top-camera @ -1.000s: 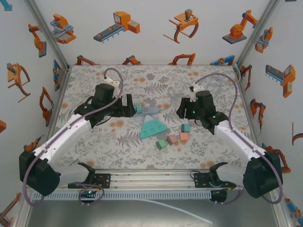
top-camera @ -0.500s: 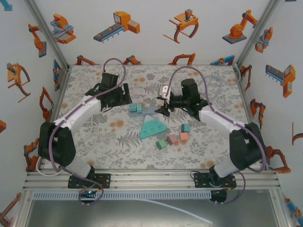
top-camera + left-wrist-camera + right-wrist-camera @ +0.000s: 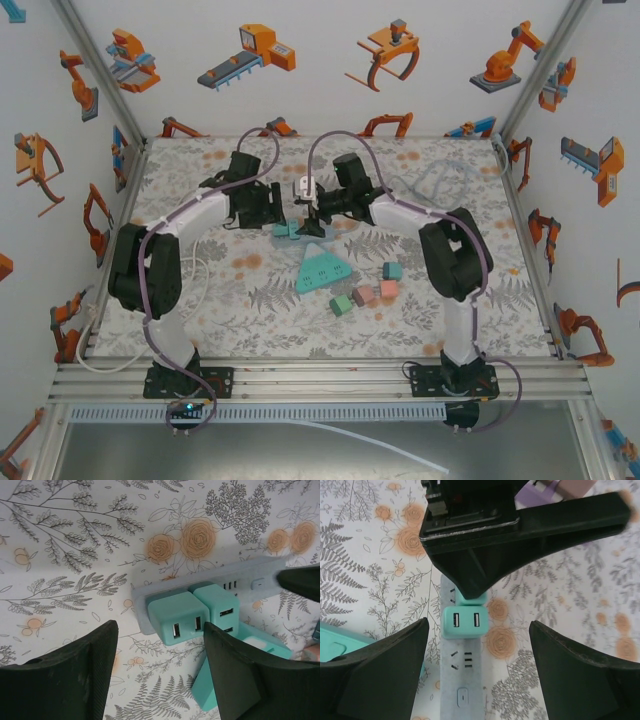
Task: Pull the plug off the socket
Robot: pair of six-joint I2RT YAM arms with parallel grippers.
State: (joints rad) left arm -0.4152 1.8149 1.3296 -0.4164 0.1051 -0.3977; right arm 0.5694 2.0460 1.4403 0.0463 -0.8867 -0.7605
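A grey-blue power strip, the socket (image 3: 250, 575) (image 3: 465, 680) (image 3: 308, 237), lies on the floral mat with two teal plugs in it side by side (image 3: 175, 617) (image 3: 220, 605). My left gripper (image 3: 157, 675) (image 3: 280, 216) is open; the nearer plug sits just ahead of the gap, with nothing between its fingers. From the other end my right gripper (image 3: 477, 675) (image 3: 312, 214) is open, its fingers straddling the strip without touching it. In the right wrist view one plug (image 3: 464, 621) shows fully, and the left gripper's finger (image 3: 475, 580) covers most of the other.
A teal triangular multi-socket (image 3: 322, 268) (image 3: 220, 690) lies just in front of the strip. Several small teal and pink cubes (image 3: 365, 292) lie to its right. A white cable (image 3: 200, 275) runs along the mat's left side. Walls enclose the mat on three sides.
Both arms have swung inward and back to the strip, meeting over it. The left jaws have narrowed and the right jaws have widened.
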